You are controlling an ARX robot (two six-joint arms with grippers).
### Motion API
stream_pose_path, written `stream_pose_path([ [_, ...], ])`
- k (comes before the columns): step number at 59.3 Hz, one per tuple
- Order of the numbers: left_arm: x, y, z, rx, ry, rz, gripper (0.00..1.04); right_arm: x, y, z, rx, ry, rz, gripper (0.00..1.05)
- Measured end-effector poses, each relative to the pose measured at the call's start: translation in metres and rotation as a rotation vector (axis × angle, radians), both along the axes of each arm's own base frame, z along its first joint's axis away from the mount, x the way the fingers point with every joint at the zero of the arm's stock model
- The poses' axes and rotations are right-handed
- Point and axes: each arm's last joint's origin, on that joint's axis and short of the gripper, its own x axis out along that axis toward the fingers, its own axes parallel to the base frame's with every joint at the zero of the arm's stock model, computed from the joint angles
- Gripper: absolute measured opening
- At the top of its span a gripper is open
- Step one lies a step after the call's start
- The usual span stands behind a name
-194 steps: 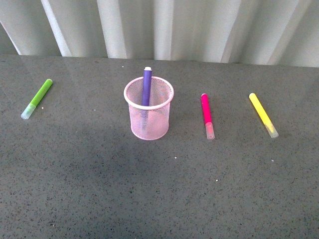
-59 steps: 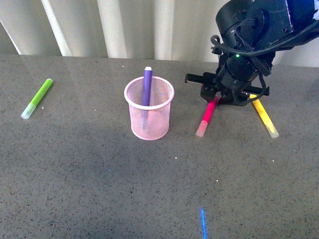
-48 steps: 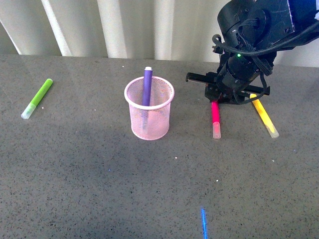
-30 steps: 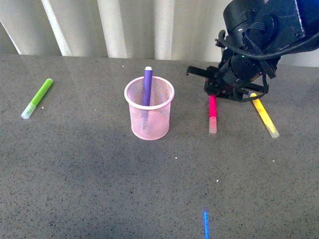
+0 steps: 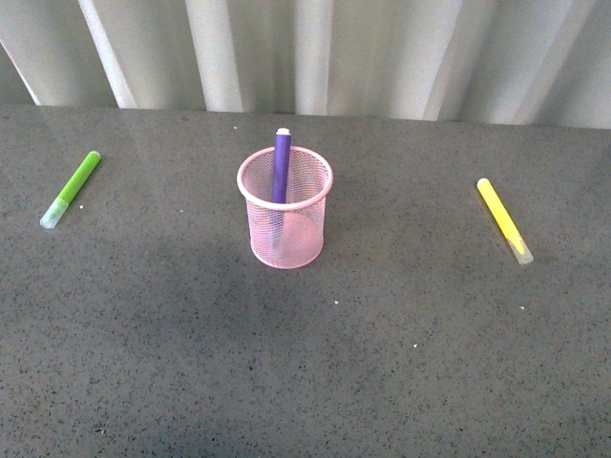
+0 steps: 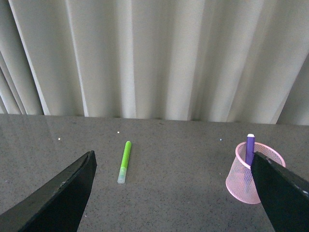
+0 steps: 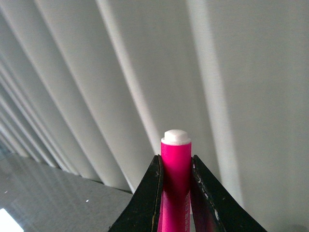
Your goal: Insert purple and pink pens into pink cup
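Right gripper (image 7: 175, 160) clamps the pink pen (image 7: 175, 166), white end poking beyond its jaws; left gripper (image 6: 173, 157) spread wide

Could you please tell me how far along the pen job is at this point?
Done: the purple pen stands in the pink cup. In hand: the pink pen is clamped in the right gripper, out of the front view. Left: carrying it over the cup and dropping it in. The left gripper is open and empty.
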Motion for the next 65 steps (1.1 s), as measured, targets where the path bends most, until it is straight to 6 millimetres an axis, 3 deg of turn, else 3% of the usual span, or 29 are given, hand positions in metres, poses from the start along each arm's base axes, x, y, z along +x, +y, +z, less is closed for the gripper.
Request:
stream_pose_path([
  [13, 0.0, 0.0, 0.0, 0.0, 0.0, 0.0, 0.98, -0.003, 0.02, -0.05, -0.072, 0.098, 0.054, 0.11],
  [26, 0.0, 0.0, 0.0, 0.0, 0.0, 0.0, 0.98, -0.001, 0.038, -0.079, -0.096, 0.158, 0.055, 0.11],
  [40, 0.0, 0.0, 0.0, 0.0, 0.0, 0.0, 0.98, 0.005, 0.058, -0.102, -0.111, 0.185, 0.046, 0.11],
  [50, 0.0, 0.0, 0.0, 0.0, 0.0, 0.0, 0.98, 0.009, 0.061, -0.117, -0.128, 0.213, 0.027, 0.11],
  [65, 0.0, 0.0, 0.0, 0.0, 0.0, 0.0, 0.98, 0.011, 0.058, -0.119, -0.132, 0.209, 0.021, 0.11],
])
